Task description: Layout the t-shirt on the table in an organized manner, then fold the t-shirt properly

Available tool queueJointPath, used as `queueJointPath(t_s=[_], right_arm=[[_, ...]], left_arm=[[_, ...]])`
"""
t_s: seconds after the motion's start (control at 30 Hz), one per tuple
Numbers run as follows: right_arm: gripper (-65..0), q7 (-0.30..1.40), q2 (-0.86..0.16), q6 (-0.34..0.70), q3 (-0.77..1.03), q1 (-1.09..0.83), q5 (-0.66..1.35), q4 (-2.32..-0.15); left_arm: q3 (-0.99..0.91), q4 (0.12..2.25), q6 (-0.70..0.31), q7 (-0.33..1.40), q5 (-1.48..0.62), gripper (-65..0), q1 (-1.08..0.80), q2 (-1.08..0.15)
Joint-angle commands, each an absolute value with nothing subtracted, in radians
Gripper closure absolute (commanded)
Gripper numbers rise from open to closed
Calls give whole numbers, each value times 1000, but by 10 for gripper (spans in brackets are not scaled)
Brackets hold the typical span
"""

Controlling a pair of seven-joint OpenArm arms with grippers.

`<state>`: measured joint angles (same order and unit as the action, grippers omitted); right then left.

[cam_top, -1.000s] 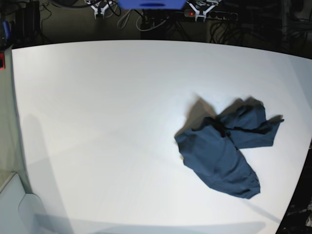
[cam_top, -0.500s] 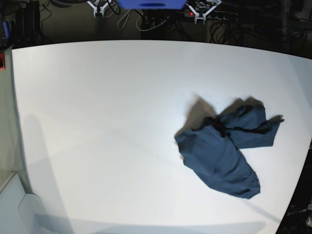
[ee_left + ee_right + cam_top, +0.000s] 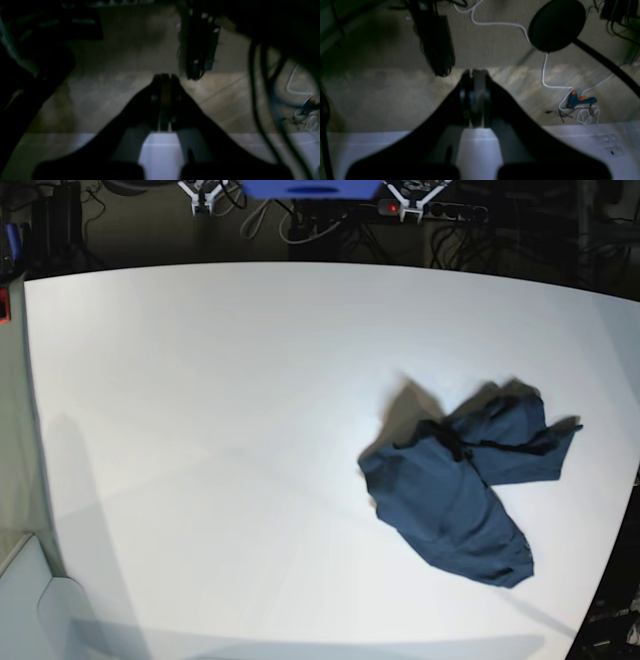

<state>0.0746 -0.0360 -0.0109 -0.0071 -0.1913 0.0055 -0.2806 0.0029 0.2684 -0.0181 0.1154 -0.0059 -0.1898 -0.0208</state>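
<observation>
Nothing moved: crumpled t-shirt [image 3: 463, 485] lies well apart from both closed tools [image 3: 162, 77] [image 3: 474, 72].

Bare table [image 3: 200, 430] around t-shirt [image 3: 460, 490]

Both the left claw [image 3: 162, 100] and right claw [image 3: 475, 97] are black, with broad fingers tapering to narrow tips.

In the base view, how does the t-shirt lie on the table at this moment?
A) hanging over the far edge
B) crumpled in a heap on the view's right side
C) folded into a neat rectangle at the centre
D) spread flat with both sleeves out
B: the t-shirt sits bunched and twisted on the right part of the table, neither spread out nor folded.
</observation>
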Motion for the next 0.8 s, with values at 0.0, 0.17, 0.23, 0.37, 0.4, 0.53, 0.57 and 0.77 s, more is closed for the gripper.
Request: queueJointPath(t_s=[0.0, 0.17, 0.23, 0.37, 0.4, 0.53, 0.57, 0.77], right_arm=[[0, 73, -48, 5, -5, -213, 8, -280], [0, 64, -56, 5, -5, -251, 8, -282], [0, 64, -68, 5, -5, -268, 8, -308], [0, 74, -71, 5, -5, -361, 8, -466], [0, 74, -73, 5, -5, -390, 8, -518], [0, 73, -90, 5, -5, -506, 8, -716], [0, 71, -91, 5, -5, -533, 8, -763], [0, 74, -113, 5, -4, -685, 12, -1024]], left_arm=[[2, 269, -10, 120, -7, -2, -206, -36], [2, 360, -10, 120, -7, -2, -283, -64], [2, 449, -10, 120, -7, -2, -332, -76], [2, 590, -10, 120, -7, -2, -420, -82], [1, 619, -10, 120, -8, -2, -440, -93], [1, 711, -10, 120, -12, -2, -501, -114], [1, 734, -10, 120, -25, -2, -516, -120], [7, 924, -12, 120, -182, -2, -627, -189]])
